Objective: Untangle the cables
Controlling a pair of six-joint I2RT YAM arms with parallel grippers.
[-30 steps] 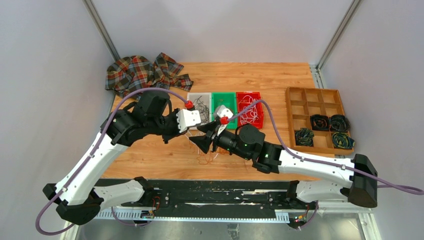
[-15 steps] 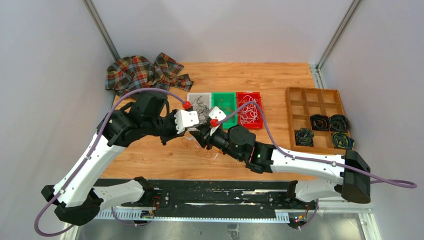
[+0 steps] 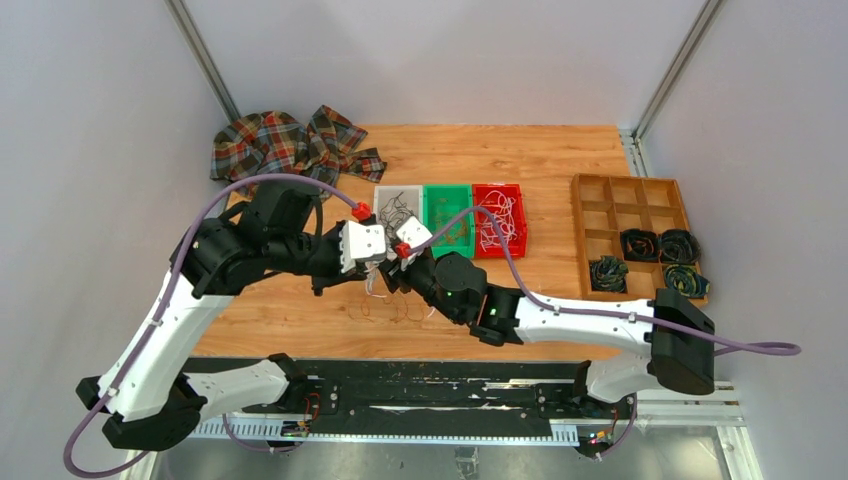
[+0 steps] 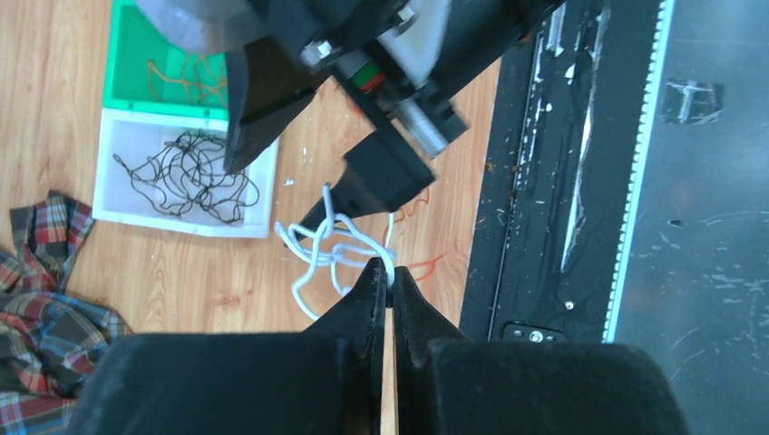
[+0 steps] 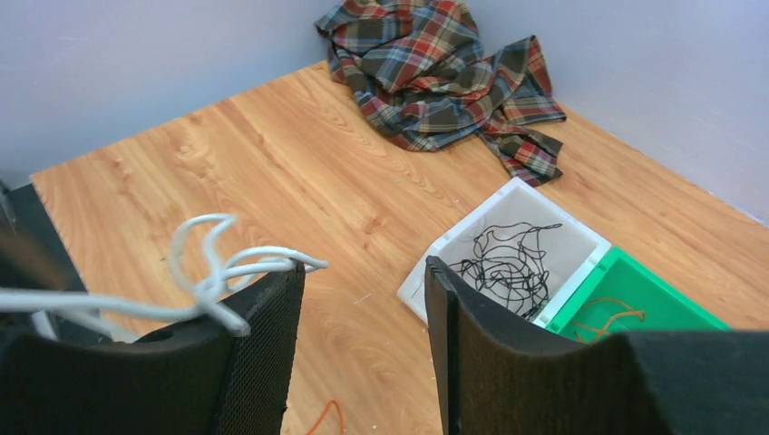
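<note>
While clenched on one white cable (image 4: 340, 246), left claw (image 4: 390, 270); right claw (image 5: 365, 267) released.

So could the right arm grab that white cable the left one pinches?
Probably yes. The right gripper is open, with the white cable draped against one finger, not between them. Nothing lies in the way; a small shift should do.

knotted white cable (image 4: 331, 246), loose orange cables (image 4: 426, 265)

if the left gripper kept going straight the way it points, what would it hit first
The white cable tangle at its tips, which the left gripper pinches; past that, probably a finger of the right gripper, depth unclear.
</note>
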